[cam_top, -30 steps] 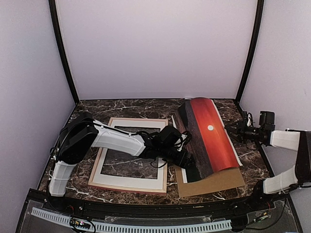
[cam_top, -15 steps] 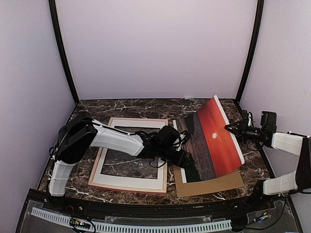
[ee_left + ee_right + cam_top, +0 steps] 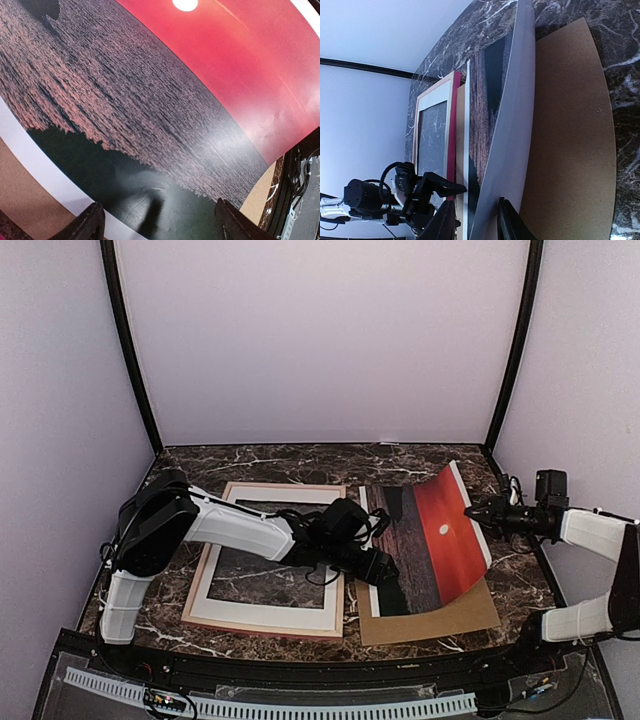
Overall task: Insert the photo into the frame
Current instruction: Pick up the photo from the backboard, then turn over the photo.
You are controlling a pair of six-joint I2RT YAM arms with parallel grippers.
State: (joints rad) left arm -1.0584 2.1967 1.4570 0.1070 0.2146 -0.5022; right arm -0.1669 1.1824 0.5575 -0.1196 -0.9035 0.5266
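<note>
**Table** (image 3: pixel 250 462): dark marble surface. It carries the frame on the left and the photo on the right.

**Frame** (image 3: pixel 268 617): lies flat at left-centre with its pale back upward. Bare marble shows through the opening, an attitude that lets a print be laid in from above. The right wrist view shows its pink-red edge.

**Photo** (image 3: pixel 440 535): just right of the frame, picture side up. Its left part rests flat, while its right edge curls up off the support beneath.

**Backing board** (image 3: pixel 440 618): plain brown, under the photo, with its near and right margins exposed.

**Right claw** (image 3: pixel 470 510): closing on the photo's raised right edge, with the white back of the print toward its camera. The sheet bows without being gripped yet, and the grip probably serves to peel the sheet off the board for transfer to the frame.

**Left claw** (image 3: pixel 383 568): fingers wide apart with nothing between them, poised over the photo's near-left part. It is likely placed to pin that side as a hinge. Whether the tips actually touch the paper cannot be told from these views.
</note>
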